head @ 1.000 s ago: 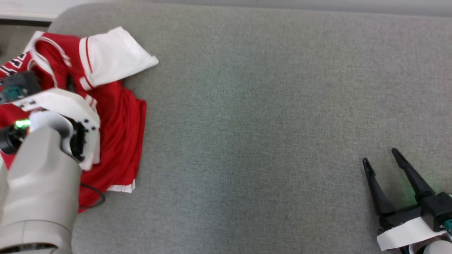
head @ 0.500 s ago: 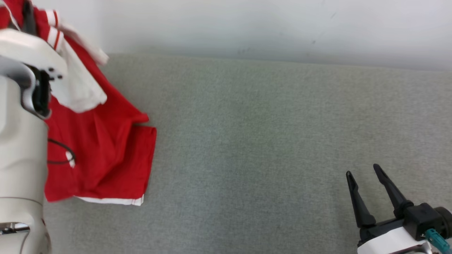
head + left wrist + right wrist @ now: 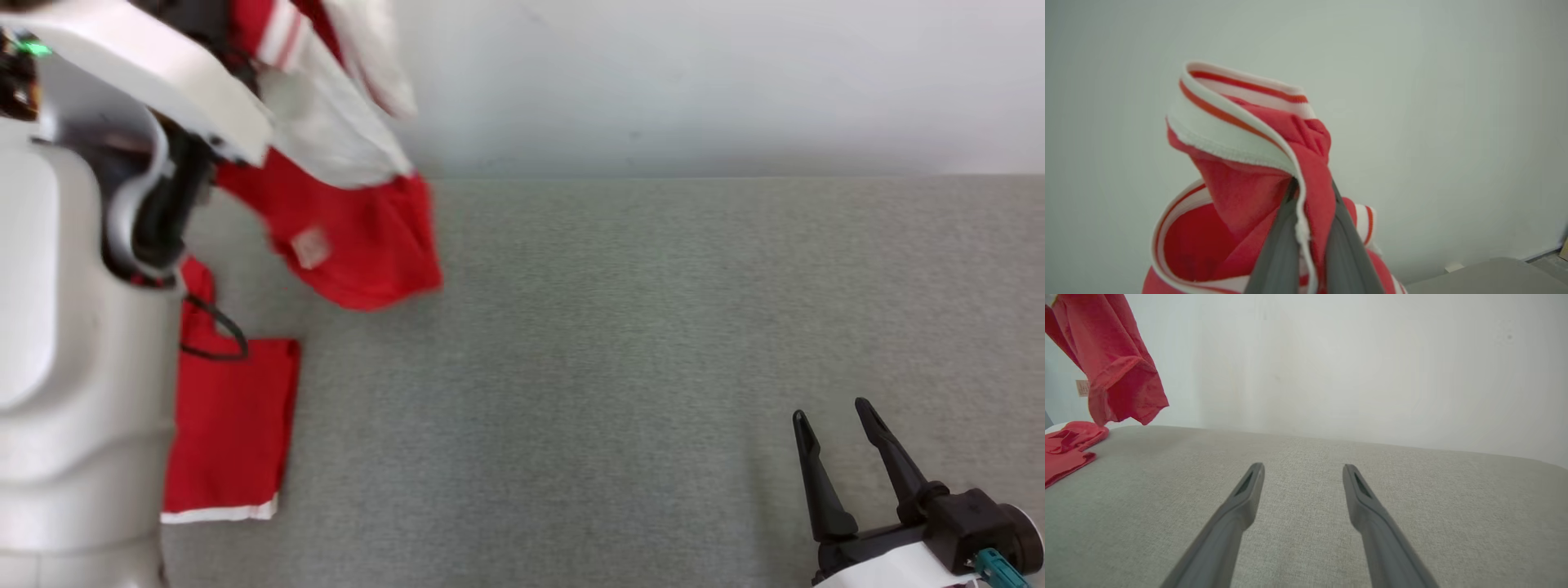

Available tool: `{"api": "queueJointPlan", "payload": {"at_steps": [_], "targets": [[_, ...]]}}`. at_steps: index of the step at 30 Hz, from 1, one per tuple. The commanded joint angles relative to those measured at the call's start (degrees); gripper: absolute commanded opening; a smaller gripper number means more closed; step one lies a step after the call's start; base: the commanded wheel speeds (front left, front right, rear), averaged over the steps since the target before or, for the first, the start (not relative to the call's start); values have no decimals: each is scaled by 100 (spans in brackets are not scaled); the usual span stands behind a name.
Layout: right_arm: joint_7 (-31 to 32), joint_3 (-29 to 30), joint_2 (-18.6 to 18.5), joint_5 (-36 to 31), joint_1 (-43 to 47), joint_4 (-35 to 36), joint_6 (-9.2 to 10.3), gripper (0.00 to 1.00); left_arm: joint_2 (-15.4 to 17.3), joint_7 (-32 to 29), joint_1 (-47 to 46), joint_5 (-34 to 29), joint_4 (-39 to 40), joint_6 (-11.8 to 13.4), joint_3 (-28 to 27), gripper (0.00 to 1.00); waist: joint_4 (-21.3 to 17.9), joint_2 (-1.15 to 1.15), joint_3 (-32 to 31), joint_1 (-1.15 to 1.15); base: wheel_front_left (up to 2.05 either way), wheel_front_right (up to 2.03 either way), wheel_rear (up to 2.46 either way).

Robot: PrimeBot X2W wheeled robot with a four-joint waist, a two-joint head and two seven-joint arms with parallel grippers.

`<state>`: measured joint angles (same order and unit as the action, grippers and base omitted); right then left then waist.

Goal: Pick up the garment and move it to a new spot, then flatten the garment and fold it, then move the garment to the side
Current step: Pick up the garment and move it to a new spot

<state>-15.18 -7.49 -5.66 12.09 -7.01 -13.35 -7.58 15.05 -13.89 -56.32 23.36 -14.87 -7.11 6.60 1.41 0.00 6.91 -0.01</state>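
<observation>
The garment (image 3: 359,245) is gripped by the left claw (image 3: 1311,188), raised off the bench (image 3: 612,367). The right claw (image 3: 831,411) is held spread, empty.

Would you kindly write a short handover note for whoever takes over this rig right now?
Left gripper: shut on the garment by its striped trim, raised high at the left.
Right gripper: open, holding nothing, over the grey surface at the lower right of the head view.
Garment: hanging from the left gripper; its lower end is clear of the grey surface below.
Done: garment grasped and lifted.
Left: carry it to a new spot, flatten it, fold it, move it aside.
</observation>
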Motion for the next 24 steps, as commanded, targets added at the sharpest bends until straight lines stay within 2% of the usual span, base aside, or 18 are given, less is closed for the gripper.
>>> {"api": "queueJointPlan", "payload": {"at_steps": [1,7,11,16,24], "targets": [[5,5,-5,-21,-21,15,16,100,-13,-88,153,93,176,-14,19,0,-132,0,-1,1,0,0,0],[5,-34,69,27,-126,62,16,100,-419,-853,1090,401,1568,119,455,0,-618,0,32,1,0,0,0],[5,-46,114,68,-202,65,16,100,-802,-1056,1623,445,1747,207,975,0,-979,0,75,1,0,0,0],[5,-185,191,158,-335,64,15,100,-1110,-993,1963,473,1214,287,1678,0,-1516,0,191,1,0,0,0],[5,-301,264,315,-408,22,15,100,-1201,-499,1727,472,-309,319,2729,0,-2134,0,392,1,0,0,0]]}}
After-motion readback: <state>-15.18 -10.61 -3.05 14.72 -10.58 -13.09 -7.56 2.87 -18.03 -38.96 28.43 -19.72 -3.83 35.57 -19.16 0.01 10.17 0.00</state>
